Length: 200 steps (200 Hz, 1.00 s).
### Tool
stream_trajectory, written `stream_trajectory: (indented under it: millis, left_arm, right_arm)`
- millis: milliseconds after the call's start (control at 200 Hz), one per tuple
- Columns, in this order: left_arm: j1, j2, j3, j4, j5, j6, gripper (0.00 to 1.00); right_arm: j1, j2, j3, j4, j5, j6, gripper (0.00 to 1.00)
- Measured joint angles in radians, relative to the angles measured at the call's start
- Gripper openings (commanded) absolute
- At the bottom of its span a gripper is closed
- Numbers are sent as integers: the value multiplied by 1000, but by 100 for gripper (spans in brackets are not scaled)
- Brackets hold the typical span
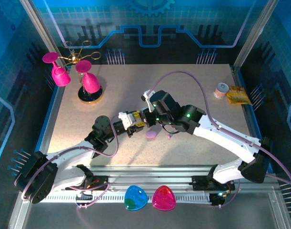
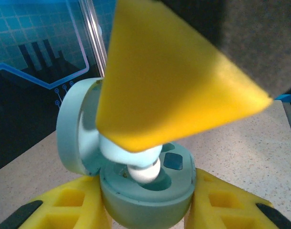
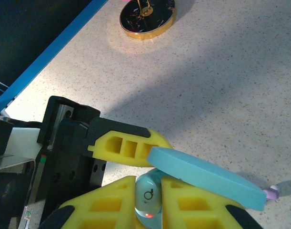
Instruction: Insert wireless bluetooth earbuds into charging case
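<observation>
Charging case (image 2: 179, 185), lid open, is clamped in the left gripper (image 2: 147, 199) above the table (image 1: 197, 90). The right gripper (image 3: 148, 187) pinches a pale earbud (image 2: 135, 157) at its socket. Both look rigid and slick; the tiny, light bud probably needs gripping across its body.

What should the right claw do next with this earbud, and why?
Probably ease the earbud a little deeper into the case. Its white tip rests at a socket of the open case, which the left claw holds, yet its body, pinched in the right claw, stands above the rim.
</observation>
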Motion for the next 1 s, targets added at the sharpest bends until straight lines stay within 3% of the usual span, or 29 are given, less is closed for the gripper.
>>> stream_trajectory:
  millis: [565,1000]
  left_arm:
    - [0,0,23,-34,-17,-35,20]
    - [0,-3,29,-34,-19,-35,20]
  right_arm:
    - [0,3,-25,28,3,19,15]
    - [0,-8,-36,27,15,28,33]
